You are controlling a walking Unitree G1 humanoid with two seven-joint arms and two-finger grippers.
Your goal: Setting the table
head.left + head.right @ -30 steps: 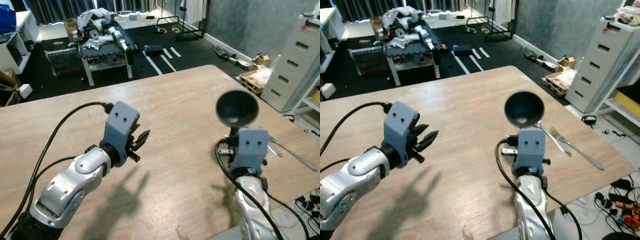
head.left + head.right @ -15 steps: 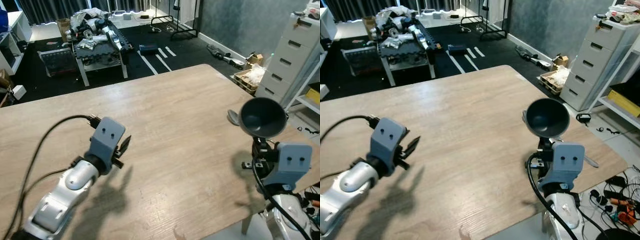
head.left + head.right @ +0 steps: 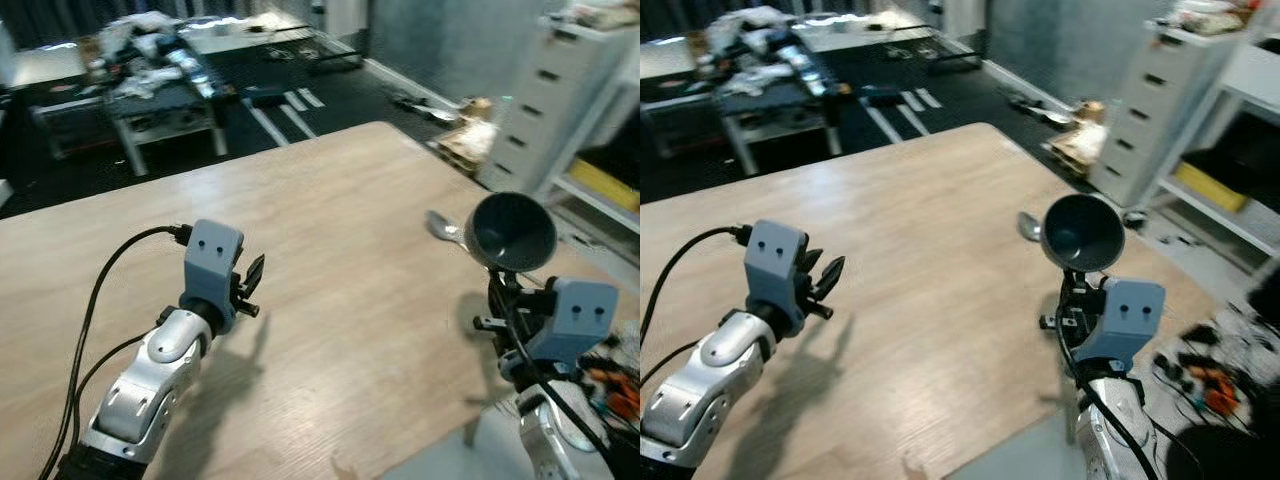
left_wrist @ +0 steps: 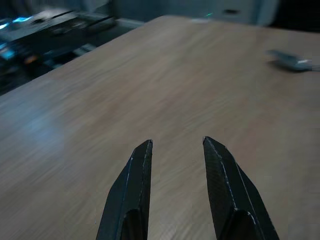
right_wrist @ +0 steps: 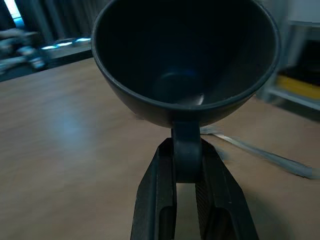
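The right gripper still pinches the handle of the dark round cup, holding it up over the right edge of the light wooden table. The left gripper stays parted, empty above the tabletop. Beyond the cup a silver spoon has come further into sight as the camera swung.
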